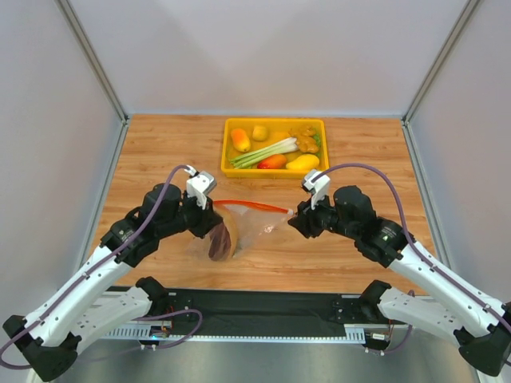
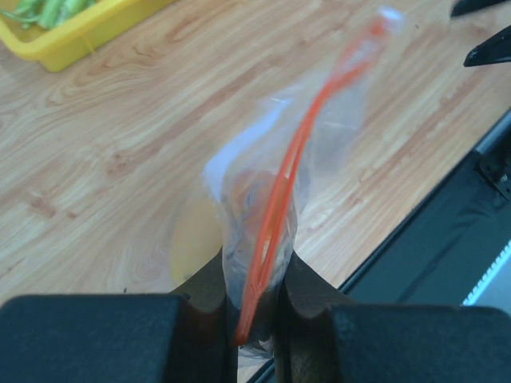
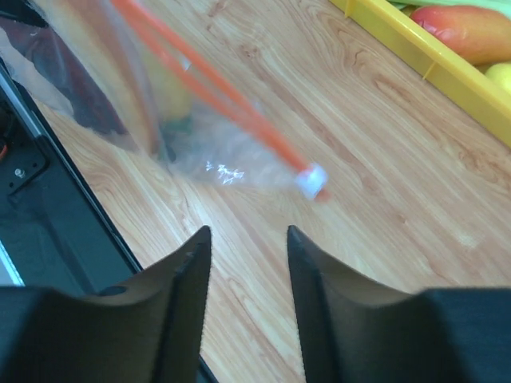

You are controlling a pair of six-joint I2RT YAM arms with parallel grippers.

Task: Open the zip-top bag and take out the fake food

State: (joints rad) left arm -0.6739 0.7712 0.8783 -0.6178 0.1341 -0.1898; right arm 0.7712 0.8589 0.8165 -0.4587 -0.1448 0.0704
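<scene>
Counter (image 1: 160, 152): yellow tray (image 1: 226, 148) at upper centre. Zip-top bag (image 1: 251, 223) at frame centre, stretched between the arms. Left end effector (image 2: 255, 295) clenched on the bag's zip end. Right end effector (image 3: 249, 239) released, jaws apart. Maroon meat slice (image 1: 221, 237) inside the bag. White slider (image 3: 311, 179) just beyond the right jaws, not touching them.

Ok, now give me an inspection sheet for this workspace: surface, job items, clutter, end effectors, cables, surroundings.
Surface: wooden table, nothing spilled.
Job's things: zip-top bag with maroon meat slice inside; white slider tab at its right end.
Clutter: yellow tray with a leek and other toy produce.
End effectors: left end effector shut on the bag's zip strip; right end effector open, short of the slider tab.
Cables: purple cable over each arm, apart from the bag.
Surroundings: pale walls on three sides.
</scene>
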